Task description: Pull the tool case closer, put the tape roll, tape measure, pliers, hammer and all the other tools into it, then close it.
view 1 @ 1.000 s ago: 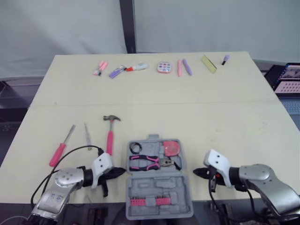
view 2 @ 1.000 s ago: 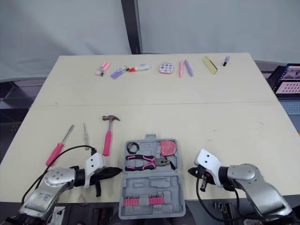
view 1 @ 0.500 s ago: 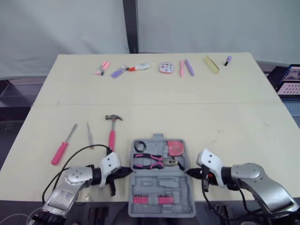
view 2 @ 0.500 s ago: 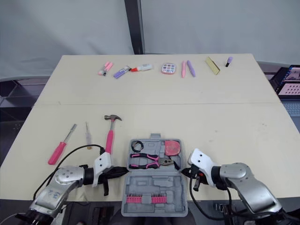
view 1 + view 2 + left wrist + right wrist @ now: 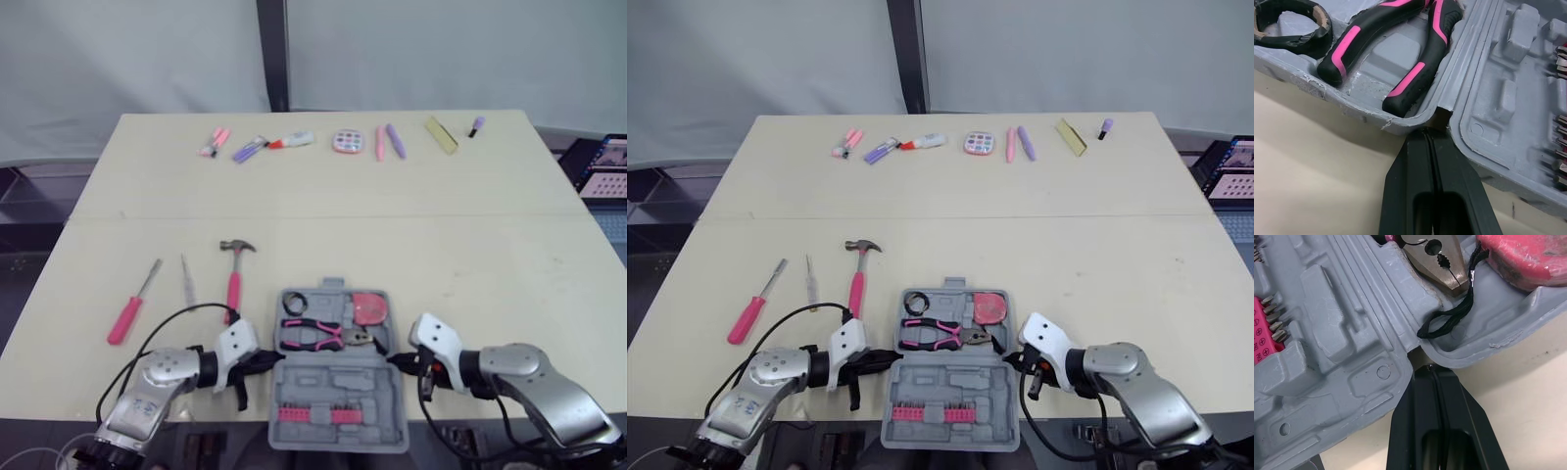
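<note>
Hammer lies just beyond left gripper, handle toward the robot | left gripper: fingers pressed together, tips against tool case at its left hinge notch | case open at near table edge | right gripper: fingers together, tips at right hinge notch

The pale surface carries an open grey tool case at its near edge. A hammer, a thin tool and a pink-handled screwdriver lie left of it, and a row of small items lines the far side.
</note>
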